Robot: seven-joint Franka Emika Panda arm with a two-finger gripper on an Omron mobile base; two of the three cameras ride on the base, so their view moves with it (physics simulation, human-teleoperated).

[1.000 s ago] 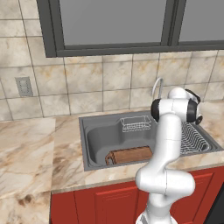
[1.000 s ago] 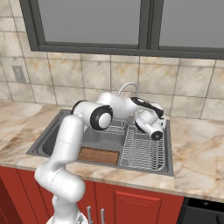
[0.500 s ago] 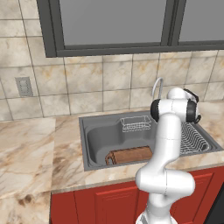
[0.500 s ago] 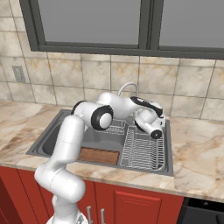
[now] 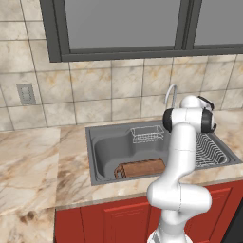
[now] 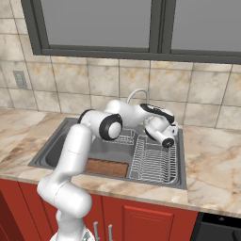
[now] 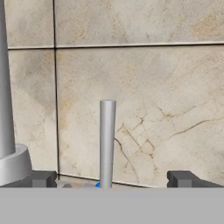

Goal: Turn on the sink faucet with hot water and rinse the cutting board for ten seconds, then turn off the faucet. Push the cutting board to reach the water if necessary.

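Currently the gripper [image 7: 112,179] is held up against the tiled wall [image 7: 144,87] behind the back rim of the sink [image 5: 95,163], with its two dark fingertips [image 7: 186,178] spread wide apart and nothing clamped between them. Between those tips, in the hand view, a slim grey upright rod [image 7: 107,142] is seen, apparently the faucet's handle, though whether either tip is touching it cannot be told. At the left edge of that view the stem of the sink faucet [image 7: 5,87] is seen rising from its round base. In the base views the faucet's arched spout [image 5: 170,95] is seen curving up at the back rim of the sink, just beside the bent white arm [image 6: 89,136]. The cutting board [image 5: 140,168] is laid flat on the basin floor against the front wall, in the left part of the sink. A small wire basket [image 5: 146,134] is set at the back wall of the basin, and a wire dish rack [image 6: 155,160] is laid over the right part of the sink
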